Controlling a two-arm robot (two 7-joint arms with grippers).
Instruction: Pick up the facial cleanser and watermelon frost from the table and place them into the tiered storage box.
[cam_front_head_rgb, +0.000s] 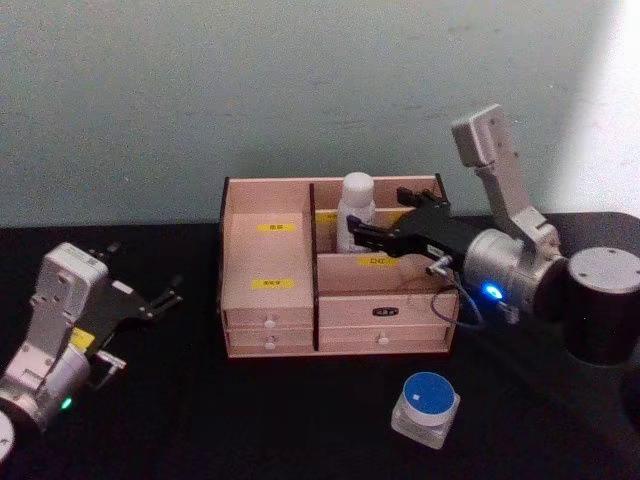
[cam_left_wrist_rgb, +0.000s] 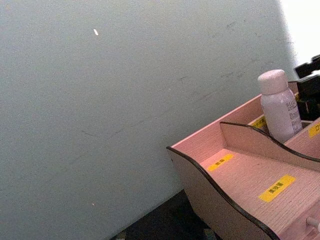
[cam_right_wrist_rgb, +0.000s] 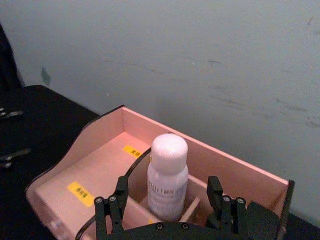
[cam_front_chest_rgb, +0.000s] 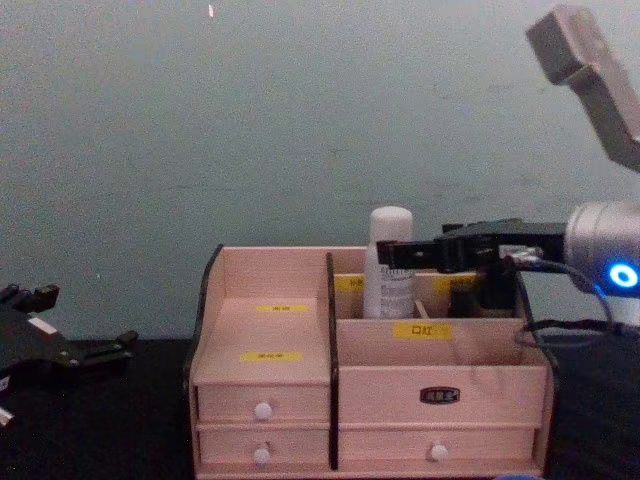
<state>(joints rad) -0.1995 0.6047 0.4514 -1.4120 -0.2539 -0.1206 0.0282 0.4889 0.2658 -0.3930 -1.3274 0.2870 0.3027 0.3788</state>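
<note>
light: dim | glare: top right of wall (cam_front_head_rgb: 300, 90) | shadows: soft

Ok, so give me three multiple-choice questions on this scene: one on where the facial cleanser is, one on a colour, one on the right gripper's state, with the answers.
1. Where is the facial cleanser?
A. Lying on the table
B. Upright in a rear compartment of the tiered storage box
C. Inside a drawer

2. What colour is the lid of the watermelon frost?
A. Blue
B. Red
C. Black

3. How is the right gripper?
A. Shut on the watermelon frost
B. Shut on the cleanser
C. Open, one finger on either side of the cleanser

Answers: 1 B, it stands upright behind the box's right-hand front tier. 2 A, the round lid is blue with a white rim. 3 C, the right wrist view shows gaps between both fingers and the cleanser.
</note>
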